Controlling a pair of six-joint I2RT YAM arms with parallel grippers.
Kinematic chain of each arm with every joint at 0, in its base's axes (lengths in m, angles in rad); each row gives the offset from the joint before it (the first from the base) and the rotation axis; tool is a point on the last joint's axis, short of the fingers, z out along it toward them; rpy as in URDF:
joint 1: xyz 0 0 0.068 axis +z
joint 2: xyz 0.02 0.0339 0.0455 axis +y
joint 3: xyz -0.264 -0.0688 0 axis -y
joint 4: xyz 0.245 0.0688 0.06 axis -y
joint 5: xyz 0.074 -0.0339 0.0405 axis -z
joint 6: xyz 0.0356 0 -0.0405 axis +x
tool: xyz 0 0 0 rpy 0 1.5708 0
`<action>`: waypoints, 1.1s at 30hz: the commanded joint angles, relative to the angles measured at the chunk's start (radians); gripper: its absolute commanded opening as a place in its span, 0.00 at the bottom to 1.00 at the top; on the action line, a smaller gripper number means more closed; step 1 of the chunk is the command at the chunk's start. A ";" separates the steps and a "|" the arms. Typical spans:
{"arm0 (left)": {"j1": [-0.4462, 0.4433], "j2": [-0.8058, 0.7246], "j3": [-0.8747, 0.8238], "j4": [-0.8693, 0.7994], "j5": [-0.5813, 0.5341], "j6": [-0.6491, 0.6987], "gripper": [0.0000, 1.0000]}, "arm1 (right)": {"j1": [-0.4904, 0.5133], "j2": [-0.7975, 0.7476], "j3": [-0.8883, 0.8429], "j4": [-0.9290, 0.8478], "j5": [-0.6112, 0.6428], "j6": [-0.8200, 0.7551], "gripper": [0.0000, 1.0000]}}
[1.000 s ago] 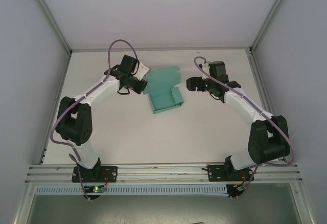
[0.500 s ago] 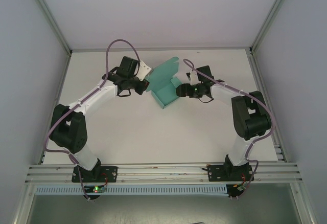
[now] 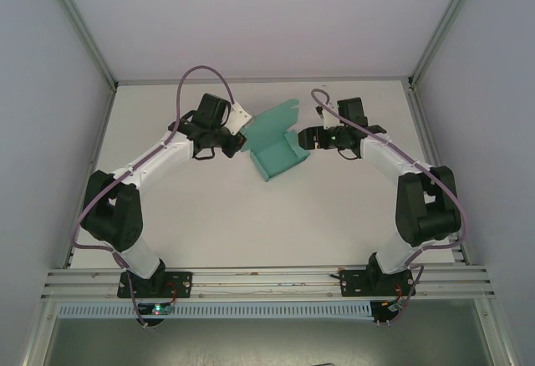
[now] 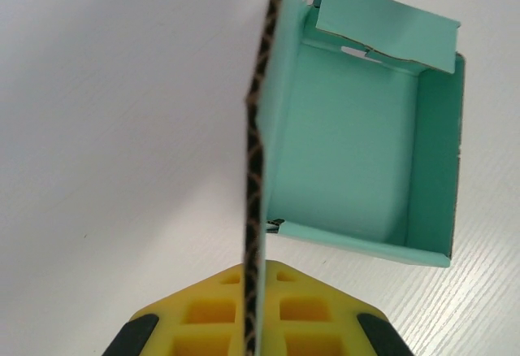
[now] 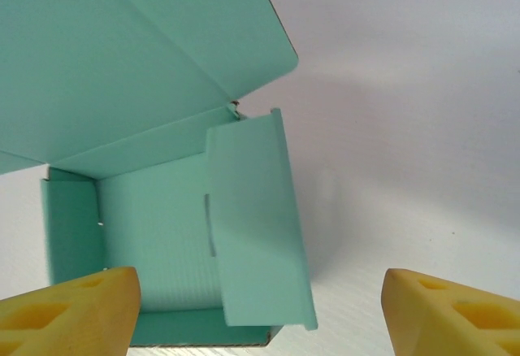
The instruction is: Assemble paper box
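Observation:
The paper box [image 3: 282,155] is a teal card tray with low walls, lying mid-table between the two arms. Its big lid panel [image 3: 269,122] stands up at the left. My left gripper [image 3: 241,142] is shut on that panel; in the left wrist view the card's edge [image 4: 253,210] runs between the yellow fingers [image 4: 203,315], with the tray [image 4: 349,161] to the right. My right gripper [image 3: 303,139] is open at the box's right side. In the right wrist view its fingertips [image 5: 77,307] straddle the tray's near wall and a loose side flap [image 5: 256,226] without touching them.
The white table [image 3: 251,224] is walled in by grey panels at the back and both sides. An aluminium rail [image 3: 267,281] with both arm bases runs along the near edge. Purple cables loop over both arms.
The right gripper came in to the box's right side, then drew back a little. The box turned and its lid panel rose more upright in the left gripper's hold.

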 commanded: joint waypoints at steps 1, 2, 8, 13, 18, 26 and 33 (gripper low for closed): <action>-0.020 -0.019 0.007 -0.030 0.025 0.034 0.00 | -0.007 0.083 0.014 0.005 -0.042 -0.040 0.77; -0.021 -0.017 0.010 -0.039 0.030 0.044 0.00 | -0.007 0.107 0.024 0.020 -0.051 -0.038 0.77; -0.032 -0.017 0.014 -0.053 0.042 0.062 0.00 | -0.005 0.220 0.097 0.047 -0.090 -0.037 0.69; -0.032 -0.007 0.018 -0.042 0.035 0.060 0.00 | 0.007 0.255 0.092 0.060 -0.115 -0.023 0.56; -0.034 0.010 0.035 -0.041 0.036 0.053 0.00 | 0.045 0.278 0.080 0.045 -0.077 -0.028 0.53; -0.037 0.016 0.045 -0.042 0.043 0.054 0.00 | 0.065 0.311 0.086 0.046 -0.001 -0.010 0.44; -0.041 0.009 0.047 -0.044 0.040 0.055 0.00 | 0.082 0.319 0.105 0.020 0.194 0.039 0.12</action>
